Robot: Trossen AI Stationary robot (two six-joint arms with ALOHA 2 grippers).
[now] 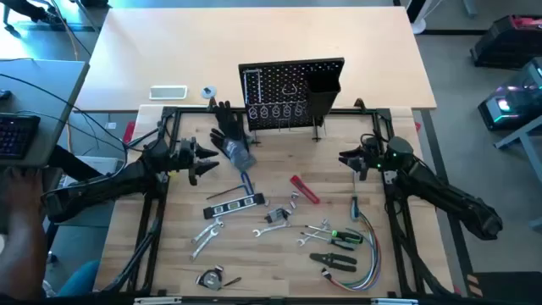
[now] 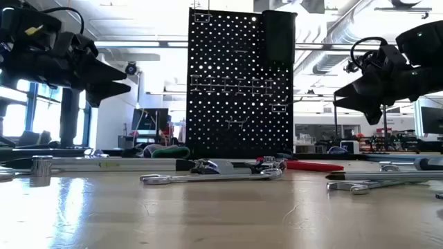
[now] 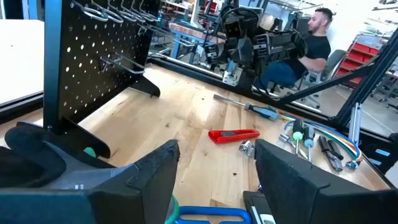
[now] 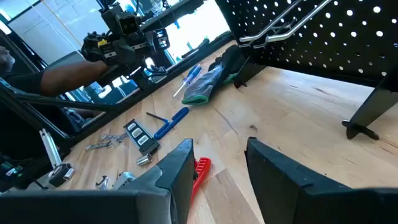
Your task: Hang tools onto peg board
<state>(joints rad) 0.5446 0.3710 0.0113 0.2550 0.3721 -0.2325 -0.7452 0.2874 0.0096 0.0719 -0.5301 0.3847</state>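
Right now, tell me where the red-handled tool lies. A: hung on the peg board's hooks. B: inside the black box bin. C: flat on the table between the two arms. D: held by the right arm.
C: the red-handled tool lies flat on the table, in front of the peg board, clear of both arms.

From my overhead camera, the small tools (image 1: 279, 222) scattered across the desk (image 1: 271, 280) are clear enough for me to name one by one. The peg board (image 1: 292, 89) hooks blur together. My left wrist camera cuts off a blue handle (image 3: 208, 214) at its edge. The low camera shows only the nearest wrench (image 2: 208, 178) clearly; everything behind it overlaps.
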